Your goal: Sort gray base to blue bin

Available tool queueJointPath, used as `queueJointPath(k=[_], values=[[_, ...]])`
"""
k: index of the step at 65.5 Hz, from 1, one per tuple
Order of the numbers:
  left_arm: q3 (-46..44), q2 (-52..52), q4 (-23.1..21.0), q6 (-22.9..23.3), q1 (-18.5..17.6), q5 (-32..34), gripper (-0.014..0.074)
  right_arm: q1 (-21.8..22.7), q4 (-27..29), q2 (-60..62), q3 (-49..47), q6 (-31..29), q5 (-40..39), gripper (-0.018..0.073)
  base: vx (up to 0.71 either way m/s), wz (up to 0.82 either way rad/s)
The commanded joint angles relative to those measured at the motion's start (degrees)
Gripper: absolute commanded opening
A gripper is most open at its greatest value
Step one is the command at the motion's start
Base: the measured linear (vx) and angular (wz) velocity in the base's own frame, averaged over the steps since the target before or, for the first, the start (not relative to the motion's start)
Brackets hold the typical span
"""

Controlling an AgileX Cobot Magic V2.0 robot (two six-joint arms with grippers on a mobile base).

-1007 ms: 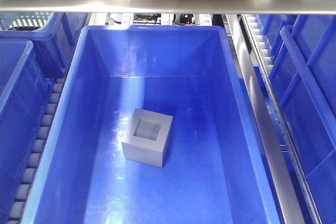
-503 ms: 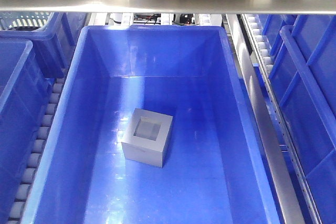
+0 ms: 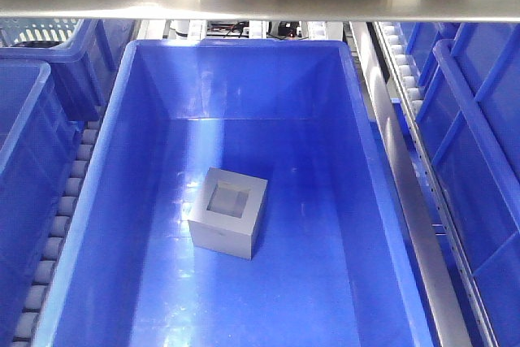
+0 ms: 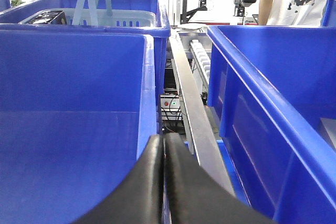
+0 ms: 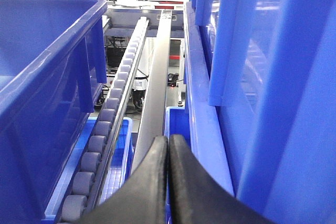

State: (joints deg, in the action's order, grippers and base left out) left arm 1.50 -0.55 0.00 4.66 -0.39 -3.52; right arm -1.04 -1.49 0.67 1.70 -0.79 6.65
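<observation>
Warehouse-style sorting line: roller conveyors (image 5: 97,135) between blue plastic bins (image 3: 122,119).

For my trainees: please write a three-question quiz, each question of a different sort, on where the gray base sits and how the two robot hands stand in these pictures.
1. True or false: the gray base lies on the floor of the blue bin.
2. Which way does the base's square recess face? A up; B down; C toward the bin's right wall.
3. Fill in: the fingers of the left hand and the right hand are pressed ____, holding nothing.

Key: 1 true; 2 A; 3 together. In the front view the base rests alone in the bin, apart from every wall. Each wrist view shows shut fingers beside blue bins, near a steel rail.
</observation>
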Motion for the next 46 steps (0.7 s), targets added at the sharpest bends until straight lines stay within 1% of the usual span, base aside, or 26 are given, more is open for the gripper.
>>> queueJointPath(k=[1,46], values=[[1.8,-1.0,0.0,0.5,-0.4,4.4,-0.0006,0.3,-0.4,0.7,0.8,-0.3,-4.4,-0.0009,0.0,0.0],[1.8,-0.9,0.0,0.5,-0.4,4.5,-0.0006,0.3,-0.4,0.7,0.8,-0.3,-4.4,-0.0009,0.0,0.0]])
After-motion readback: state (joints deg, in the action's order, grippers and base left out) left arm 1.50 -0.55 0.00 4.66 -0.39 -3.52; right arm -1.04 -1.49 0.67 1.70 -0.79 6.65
